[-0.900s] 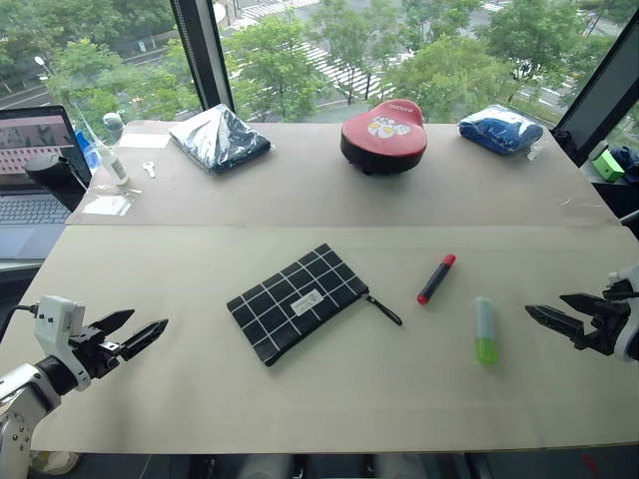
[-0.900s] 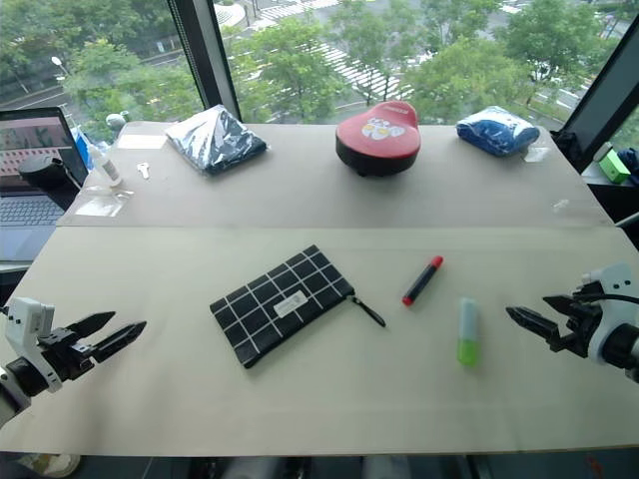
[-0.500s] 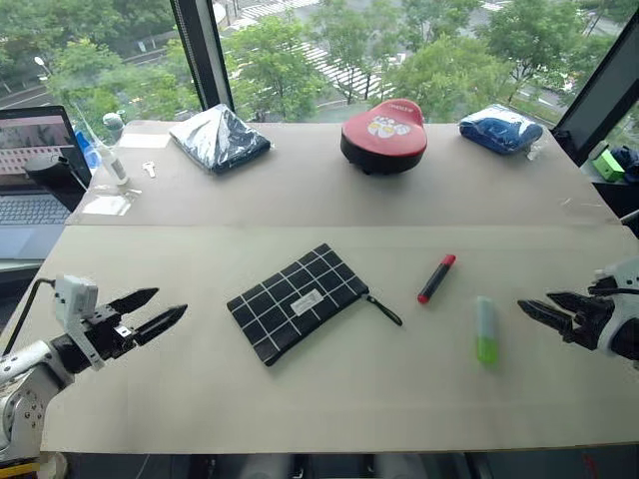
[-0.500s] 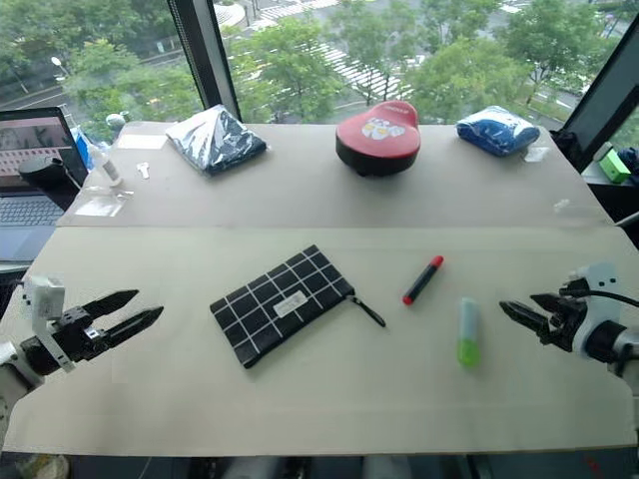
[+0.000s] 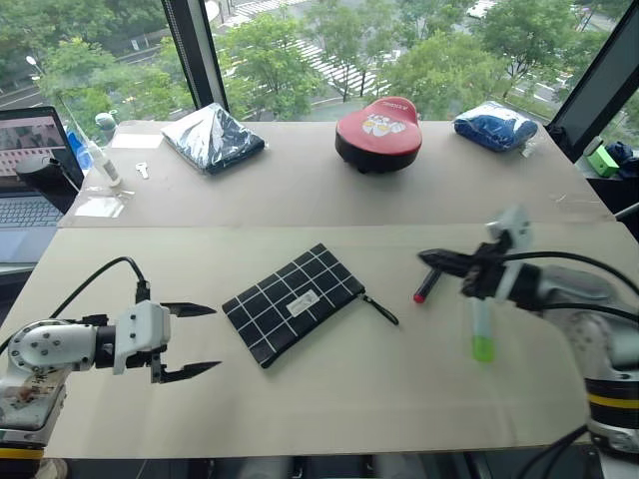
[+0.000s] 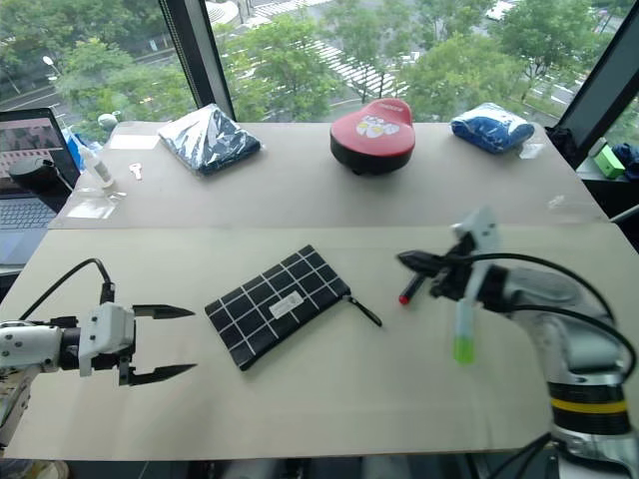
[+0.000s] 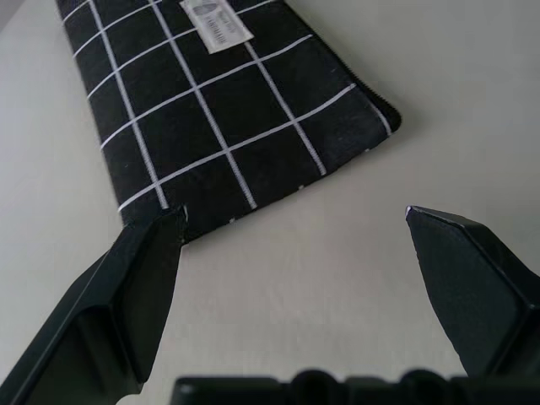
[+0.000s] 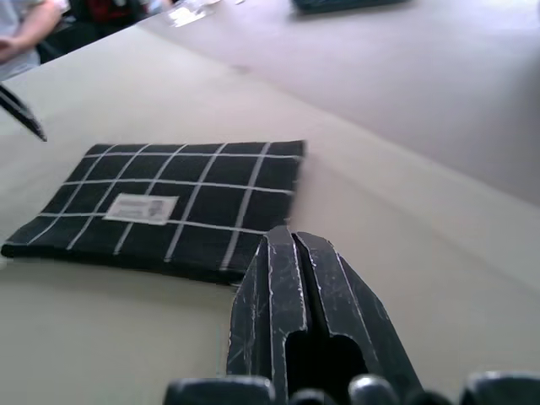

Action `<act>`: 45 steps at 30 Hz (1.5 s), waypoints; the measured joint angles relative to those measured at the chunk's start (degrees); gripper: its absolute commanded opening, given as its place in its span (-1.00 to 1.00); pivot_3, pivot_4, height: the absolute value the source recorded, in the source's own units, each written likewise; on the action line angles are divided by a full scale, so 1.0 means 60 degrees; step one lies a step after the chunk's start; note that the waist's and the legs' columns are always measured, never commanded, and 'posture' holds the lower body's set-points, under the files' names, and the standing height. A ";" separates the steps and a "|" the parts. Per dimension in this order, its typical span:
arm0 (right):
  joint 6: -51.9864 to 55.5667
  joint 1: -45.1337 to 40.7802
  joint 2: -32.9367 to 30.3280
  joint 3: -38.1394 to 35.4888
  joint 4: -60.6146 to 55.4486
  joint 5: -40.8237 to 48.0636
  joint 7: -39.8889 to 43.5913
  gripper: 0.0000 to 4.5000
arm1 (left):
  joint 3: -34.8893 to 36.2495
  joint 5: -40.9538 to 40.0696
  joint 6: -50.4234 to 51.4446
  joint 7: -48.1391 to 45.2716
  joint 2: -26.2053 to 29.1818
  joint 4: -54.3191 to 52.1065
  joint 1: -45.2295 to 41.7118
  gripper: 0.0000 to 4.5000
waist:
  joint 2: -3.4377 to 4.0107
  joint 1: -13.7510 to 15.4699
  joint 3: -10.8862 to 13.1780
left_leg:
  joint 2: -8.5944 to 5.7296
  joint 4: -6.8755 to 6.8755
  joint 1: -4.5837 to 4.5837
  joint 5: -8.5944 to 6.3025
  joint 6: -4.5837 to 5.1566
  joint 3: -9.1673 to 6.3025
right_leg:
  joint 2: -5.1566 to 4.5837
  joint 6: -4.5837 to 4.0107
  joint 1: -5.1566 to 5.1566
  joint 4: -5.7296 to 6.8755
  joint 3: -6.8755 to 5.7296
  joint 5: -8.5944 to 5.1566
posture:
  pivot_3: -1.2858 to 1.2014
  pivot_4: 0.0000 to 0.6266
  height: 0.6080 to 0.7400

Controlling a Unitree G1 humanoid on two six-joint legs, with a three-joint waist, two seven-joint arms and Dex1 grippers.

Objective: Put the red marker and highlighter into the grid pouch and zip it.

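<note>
We see the grid pouch (image 5: 295, 302) lying flat and slanted near the middle of the pale table (image 5: 329, 389), its white label up and its black zipper pull cord (image 5: 382, 309) trailing off its right end. Our left gripper (image 5: 192, 340) hovers just left of the pouch's near-left corner, its two black fingers spread wide apart with nothing between them; in the left wrist view that corner of the pouch lies just beyond the fingertips (image 7: 152, 245). Our right gripper (image 5: 431, 258) reaches in from the right with its fingers pressed together and empty, the tip above the table just left of the red marker (image 5: 426, 285). The marker lies on the table right of the pull cord, partly hidden by the gripper. The highlighter (image 5: 482, 329) lies farther right and a little nearer, green cap toward the near edge, its far end tucked under our right arm
</note>
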 measured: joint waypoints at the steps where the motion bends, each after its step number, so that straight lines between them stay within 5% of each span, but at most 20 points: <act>1: -0.0317 -0.0277 -0.0004 0.0688 0.0278 -0.0751 -0.0101 -0.98 | -0.0031 0.0042 0.0032 0.0010 0.0046 -0.0107 0.0135 1.00 | 0.0001 -0.0006 0.0000 | -0.0005 0.0007 -0.0001 0.0003 -0.0006 0.0001 | -0.0001 0.0000 0.0002 -0.0005 -0.0018 0.0000 | 0.03 -0.52 1.00; 12: -0.2259 -0.1637 0.1129 0.3050 0.2086 -0.3501 -0.0219 -0.98 | -0.0805 0.0315 -0.0155 0.0356 -0.0132 -0.0898 0.0250 1.00 | 0.0001 -0.0037 0.0001 | -0.0009 0.0010 0.0006 0.0012 -0.0024 0.0010 | 0.0011 0.0000 0.0022 0.0002 -0.0074 0.0000 | 0.03 -0.52 1.00; 35: -0.2707 -0.2172 0.1786 0.3779 0.2757 -0.5056 0.0009 -0.98 | -0.1415 0.0931 -0.1200 0.0606 -0.0219 -0.0237 -0.0298 1.00 | 0.0001 -0.0037 0.0000 | -0.0010 0.0013 0.0049 0.0018 -0.0035 0.0005 | 0.0025 -0.0002 0.0037 0.0021 -0.0079 0.0000 | 0.03 -0.52 1.00; 45: -0.2854 -0.2178 0.1808 0.3742 0.2866 -0.5197 0.0098 -0.98 | -0.1965 0.2081 -0.3990 0.1793 -0.1234 0.1267 -0.1147 1.00 | 0.0000 -0.0013 -0.0004 | -0.0017 0.0016 0.0067 0.0020 -0.0038 0.0006 | 0.0015 -0.0003 0.0044 0.0044 -0.0079 0.0002 | 0.03 -0.52 1.00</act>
